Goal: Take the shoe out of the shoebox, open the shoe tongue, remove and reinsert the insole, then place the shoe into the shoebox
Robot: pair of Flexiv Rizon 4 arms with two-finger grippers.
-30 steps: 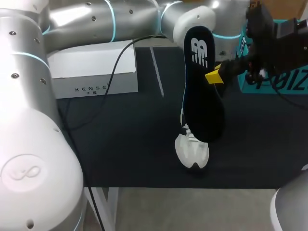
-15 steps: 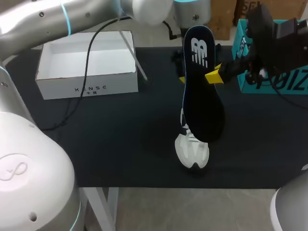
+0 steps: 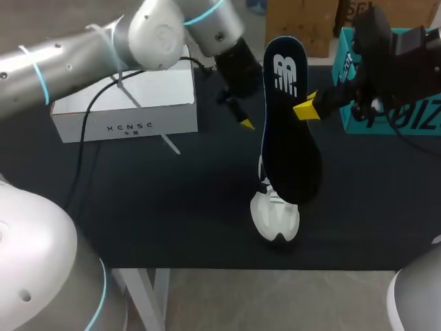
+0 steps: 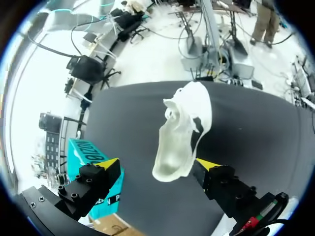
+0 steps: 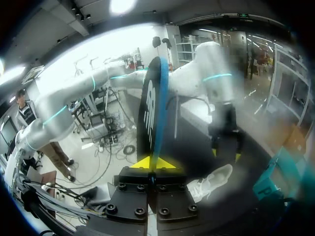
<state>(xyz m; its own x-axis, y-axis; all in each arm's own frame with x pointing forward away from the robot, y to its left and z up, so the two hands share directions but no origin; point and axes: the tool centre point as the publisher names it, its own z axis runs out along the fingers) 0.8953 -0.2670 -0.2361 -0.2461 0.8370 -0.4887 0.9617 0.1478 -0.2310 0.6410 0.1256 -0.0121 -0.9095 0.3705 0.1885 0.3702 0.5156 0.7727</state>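
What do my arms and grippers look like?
The left arm is rounded, silver-grey, with cyan rings, small screw heads and a black cable trailing off it. The left gripper and right gripper are black, blocky, bolted, with yellow wedge tips.

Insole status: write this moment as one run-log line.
right tool: shut on black insole, upright above white sneaker on table | left tool: open, hovering between shoebox and black insole | shoebox: open

The left arm (image 3: pixel 69 62) is built of rounded silver-grey links with thin cyan rings, small dark screws and a trailing black cable (image 3: pixel 83 141), while the left gripper (image 4: pixel 157 164) and right gripper (image 5: pixel 153 162) are black, bolted blocks with seemingly wedge-shaped yellow tips.
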